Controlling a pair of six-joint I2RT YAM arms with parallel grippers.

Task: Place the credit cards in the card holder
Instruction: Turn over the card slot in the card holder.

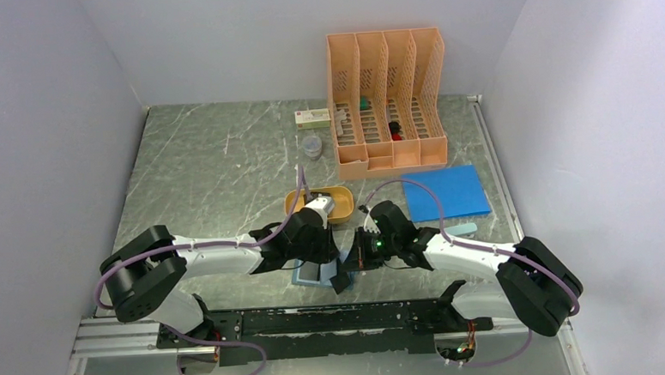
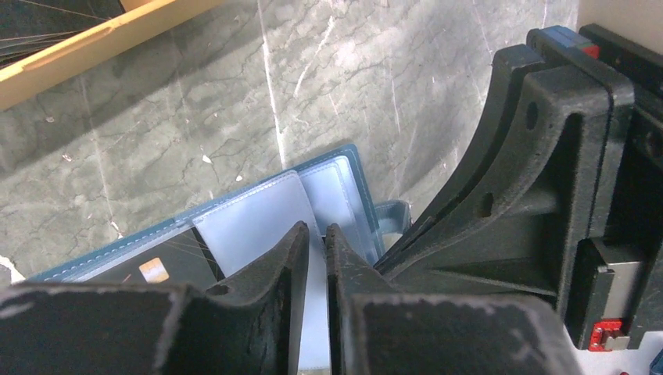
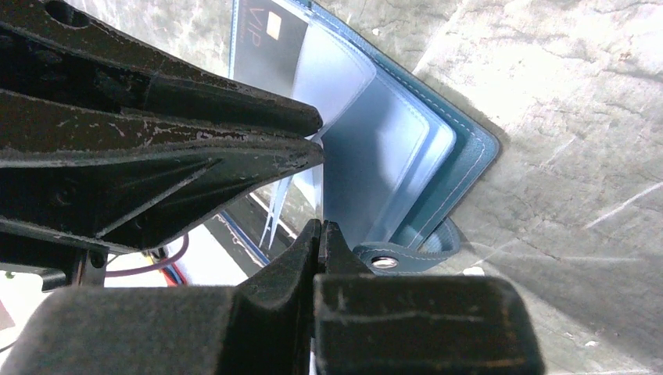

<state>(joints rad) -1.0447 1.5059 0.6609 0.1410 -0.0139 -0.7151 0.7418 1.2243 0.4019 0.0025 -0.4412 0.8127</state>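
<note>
At the near edge of the bench [image 1: 208,177], one card [image 2: 156,269] in, my left claw [image 2: 317,234] is closing on a clear sleeve [image 2: 258,211] of the wallet [image 2: 348,176], right claw [image 3: 322,230] pressed together; the next needs it gaping.

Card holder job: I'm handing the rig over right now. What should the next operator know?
Left gripper: closing on a clear leaf of the card holder.
Right gripper: shut beside the snap tab, a dark card in it.
Card holder lies open under both grippers; one dark credit card sits in a pocket.
Left to do: other cards in the right gripper and the yellow tray; insert them.
</note>
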